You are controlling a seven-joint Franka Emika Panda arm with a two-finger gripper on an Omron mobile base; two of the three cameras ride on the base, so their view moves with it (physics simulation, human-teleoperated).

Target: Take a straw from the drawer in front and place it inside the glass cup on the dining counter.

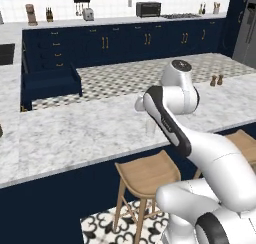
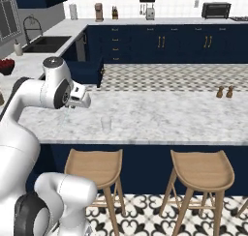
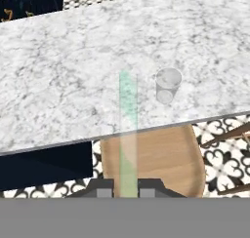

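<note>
The fingers (image 3: 128, 189) pinch shut on a pale green see-through straw (image 3: 128, 115) pointing toward twelve o'clock. The glass cup (image 3: 168, 85) stands on the marble bench (image 3: 58, 76) at about one o'clock, apart from the straw tip.

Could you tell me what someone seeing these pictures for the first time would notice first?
The pale green straw stands out, pinched in the shut gripper above the near edge of the marble dining counter. Just beside it, the small clear glass cup stands upright and empty on the counter. Wooden stools line the counter's near side.

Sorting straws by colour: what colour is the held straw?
Pale translucent green straw, clearest in the hand view.
</note>
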